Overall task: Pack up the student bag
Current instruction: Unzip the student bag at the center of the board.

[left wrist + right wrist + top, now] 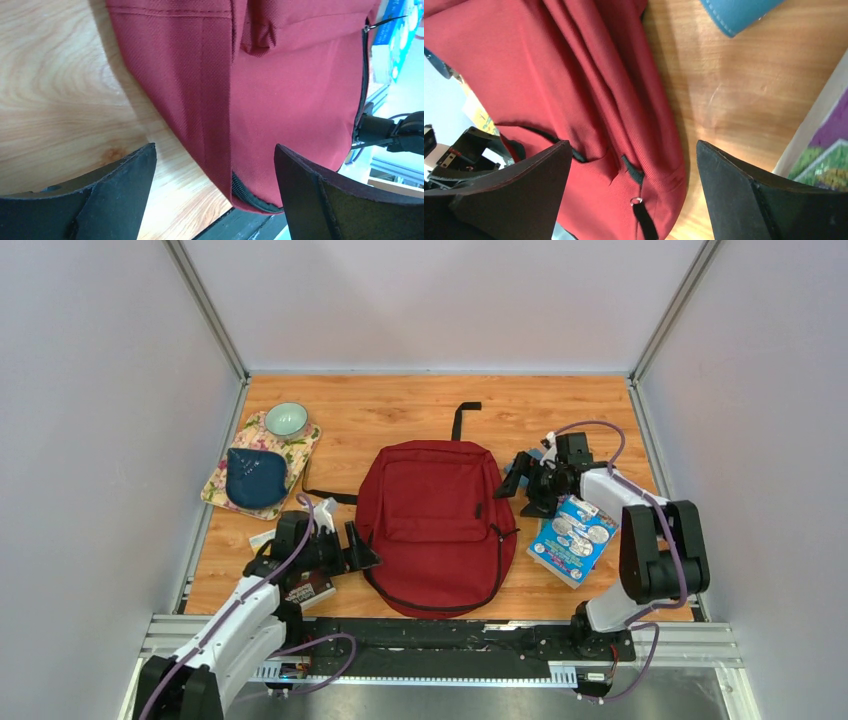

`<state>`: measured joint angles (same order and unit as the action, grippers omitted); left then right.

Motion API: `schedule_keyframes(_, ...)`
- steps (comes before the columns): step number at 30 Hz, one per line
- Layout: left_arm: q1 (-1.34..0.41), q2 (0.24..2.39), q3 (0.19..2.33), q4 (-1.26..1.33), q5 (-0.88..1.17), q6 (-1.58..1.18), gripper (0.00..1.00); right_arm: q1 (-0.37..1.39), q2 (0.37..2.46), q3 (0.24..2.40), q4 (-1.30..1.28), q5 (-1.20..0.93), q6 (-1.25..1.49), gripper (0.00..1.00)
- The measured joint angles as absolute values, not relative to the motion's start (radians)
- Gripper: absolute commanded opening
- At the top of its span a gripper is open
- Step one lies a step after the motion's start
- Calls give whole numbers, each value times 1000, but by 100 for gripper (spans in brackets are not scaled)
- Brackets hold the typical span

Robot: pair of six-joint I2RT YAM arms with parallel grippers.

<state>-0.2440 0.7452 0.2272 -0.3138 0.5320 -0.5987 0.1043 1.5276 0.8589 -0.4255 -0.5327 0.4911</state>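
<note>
**Student bag [437, 525] lies flat on the tabletop [400, 405], with the left jaws and right jaws wide apart and empty at its sides.**
Should fabric be pinched instead of the zipper pull [636, 201], the apparently zipped bag could be dragged unopened.

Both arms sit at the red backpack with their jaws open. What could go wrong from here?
1. The right gripper is open over folded fabric of the student bag. The small zipper pull lies just below, so closing may pinch cloth instead.
2. The bag lies loose on the table, and the left gripper is open beside it, holding nothing. A zipper tug might drag the whole bag toward the blue book.
</note>
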Motion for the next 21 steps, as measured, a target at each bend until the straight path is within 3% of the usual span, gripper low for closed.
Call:
schedule_keyframes(2, -260, 752, 203, -251, 543, -625, 90, 104, 1581, 871, -412, -539, 476, 97)
schedule_keyframes(5, -296, 786, 173, -146, 568, -675, 73, 113, 1638, 868, -387, -574, 470, 97)
schedule_keyframes(6, -311, 812, 162, -106, 575, -691, 61, 119, 1644, 863, -376, -595, 470, 97)
schedule_keyframes(8, -327, 854, 158, -62, 589, -719, 50, 147, 1644, 853, -348, -617, 468, 97)
schedule_keyframes(10, -335, 908, 166, -49, 586, -719, 32, 177, 1644, 845, -324, -630, 465, 95)
schedule_keyframes(13, -340, 987, 233, -105, 561, -695, 7, 209, 1636, 829, -292, -649, 465, 86)
schedule_keyframes(15, -341, 1038, 312, -163, 533, -667, 0, 222, 1618, 805, -268, -659, 469, 78)
schedule_keyframes(20, -341, 1193, 587, -284, 437, -554, 0, 241, 1528, 742, -249, -663, 487, 52)
schedule_keyframes(21, -340, 1218, 630, -299, 424, -535, 0, 242, 1507, 732, -245, -667, 492, 31)
